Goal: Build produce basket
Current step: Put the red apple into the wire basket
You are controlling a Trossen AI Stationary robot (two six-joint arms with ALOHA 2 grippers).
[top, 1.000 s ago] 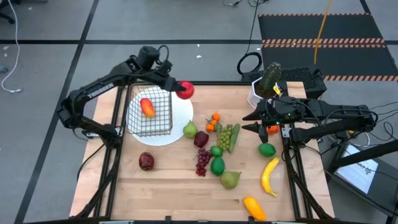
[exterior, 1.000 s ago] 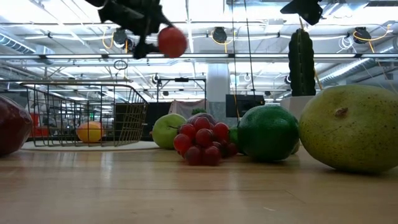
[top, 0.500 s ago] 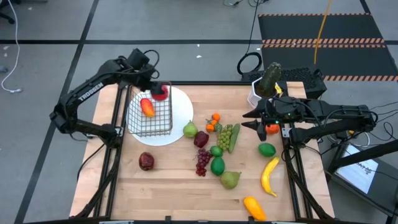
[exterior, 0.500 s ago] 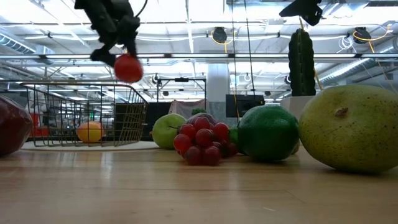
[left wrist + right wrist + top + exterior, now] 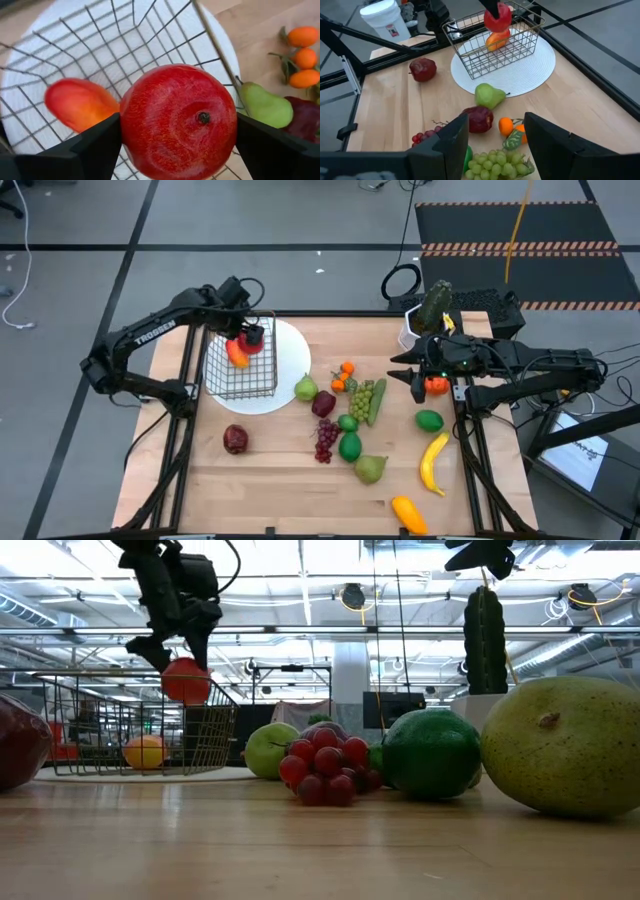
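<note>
One glossy round red apple (image 5: 178, 123) sits clamped in left jaws over wire-mesh basket (image 5: 241, 365); right jaws apart.

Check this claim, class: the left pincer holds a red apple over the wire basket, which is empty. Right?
Not quite. The left pincer does hold the red apple over the basket, but the basket already contains an orange-red fruit, as the left wrist view shows.
</note>
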